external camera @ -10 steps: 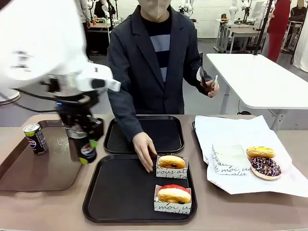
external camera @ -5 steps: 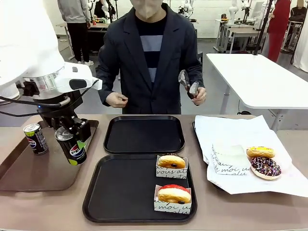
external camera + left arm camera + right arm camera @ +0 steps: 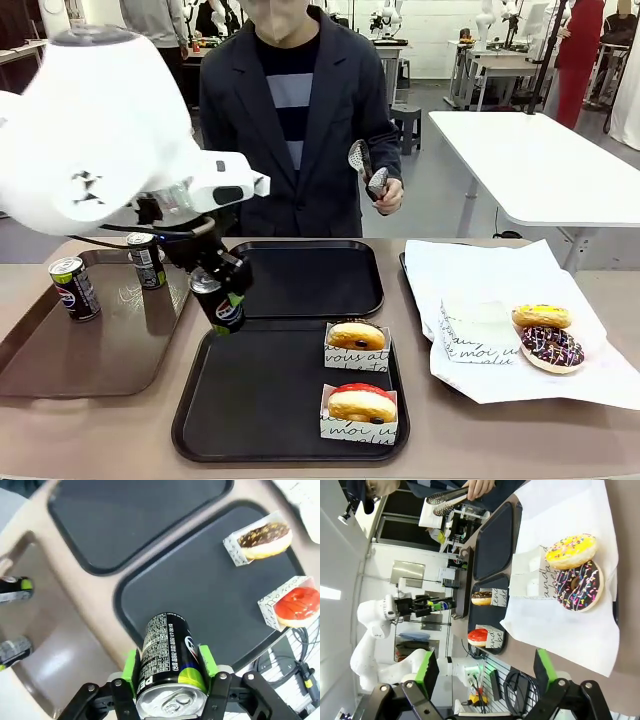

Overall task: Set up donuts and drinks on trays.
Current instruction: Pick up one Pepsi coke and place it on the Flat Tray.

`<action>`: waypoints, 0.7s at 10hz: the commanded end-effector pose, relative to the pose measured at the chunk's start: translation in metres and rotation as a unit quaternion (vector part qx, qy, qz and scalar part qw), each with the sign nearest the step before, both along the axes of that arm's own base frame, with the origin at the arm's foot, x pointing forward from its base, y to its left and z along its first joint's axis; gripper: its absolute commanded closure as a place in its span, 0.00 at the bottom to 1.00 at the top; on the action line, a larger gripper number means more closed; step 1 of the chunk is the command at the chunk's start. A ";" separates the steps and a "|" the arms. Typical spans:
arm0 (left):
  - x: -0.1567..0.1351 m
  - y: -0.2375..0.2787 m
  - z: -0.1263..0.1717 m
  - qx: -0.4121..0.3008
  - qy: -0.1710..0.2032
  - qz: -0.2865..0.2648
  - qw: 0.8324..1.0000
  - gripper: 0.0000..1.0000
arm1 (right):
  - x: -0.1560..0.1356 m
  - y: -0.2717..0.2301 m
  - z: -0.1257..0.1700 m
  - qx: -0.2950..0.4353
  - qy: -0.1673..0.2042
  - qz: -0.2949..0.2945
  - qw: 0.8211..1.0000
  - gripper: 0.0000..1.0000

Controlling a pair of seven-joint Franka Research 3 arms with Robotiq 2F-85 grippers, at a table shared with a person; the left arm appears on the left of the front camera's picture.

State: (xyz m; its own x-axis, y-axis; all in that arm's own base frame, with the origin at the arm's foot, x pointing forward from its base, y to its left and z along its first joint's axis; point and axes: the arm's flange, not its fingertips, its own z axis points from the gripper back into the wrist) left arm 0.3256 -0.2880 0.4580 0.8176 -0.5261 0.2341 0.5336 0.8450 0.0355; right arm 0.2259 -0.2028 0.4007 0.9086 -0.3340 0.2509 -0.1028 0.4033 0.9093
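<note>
**Drinks and donuts: stock by view**

**Front view.**
- Held soda can (image 3: 226, 312): clamped between the fingers of the left gripper (image 3: 222, 297), tilted and off the table, over the far left corner of the near black tray (image 3: 250, 400).
- Far black tray (image 3: 300, 280): just beyond the near one.
- Chocolate-glazed donut (image 3: 356, 335) and red-glazed donut (image 3: 361, 403): each in a white paper sleeve, on the right side of the near black tray, the red one nearer the robot.
- Two spare cans (image 3: 75, 288) (image 3: 147, 261): upright on the brown tray (image 3: 70, 350) at the left.
- Yellow donut (image 3: 541, 316) and sprinkled chocolate donut (image 3: 551, 345): side by side on the white paper sheet (image 3: 480, 270) at the right.
- Person's hand (image 3: 388, 195): raised at the far side, holding metal tongs (image 3: 362, 165).

**Left wrist view.**
- Left gripper (image 3: 170, 672): green pads pressed on both sides of the held soda can (image 3: 167, 650), silver top toward the camera.
- Beneath it: the left edge of the near black tray (image 3: 200, 595), carrying the chocolate-glazed donut (image 3: 262, 535) and the red-glazed donut (image 3: 297, 605).
- Far black tray (image 3: 135, 520): above in the picture.

**Right wrist view.**
- Right gripper (image 3: 485, 670): fingers wide apart, nothing between them.
- Beyond it: the yellow donut (image 3: 570, 550) touching the sprinkled chocolate donut (image 3: 580, 585) on the white paper sheet (image 3: 560, 630).
</note>
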 end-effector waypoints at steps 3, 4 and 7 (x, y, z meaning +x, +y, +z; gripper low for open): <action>0.043 -0.046 -0.048 0.013 0.073 0.001 0.997 0.42 | 0.001 0.000 -0.001 0.005 -0.013 0.000 1.000 0.00; 0.046 -0.049 -0.057 0.011 0.076 0.001 0.997 0.42 | 0.001 0.000 -0.001 0.005 -0.013 0.000 1.000 0.00; 0.046 -0.048 -0.063 0.011 0.071 0.004 0.997 0.00 | 0.001 0.000 -0.001 0.005 -0.013 0.000 1.000 0.00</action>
State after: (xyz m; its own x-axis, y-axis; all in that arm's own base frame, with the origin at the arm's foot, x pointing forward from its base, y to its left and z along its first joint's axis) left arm 0.3742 -0.3349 0.3904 0.8364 -0.5417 0.0834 0.5465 0.8358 -0.0523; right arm 0.2259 -0.2029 0.4007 0.9086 -0.3342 0.2505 -0.1023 0.4034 0.9093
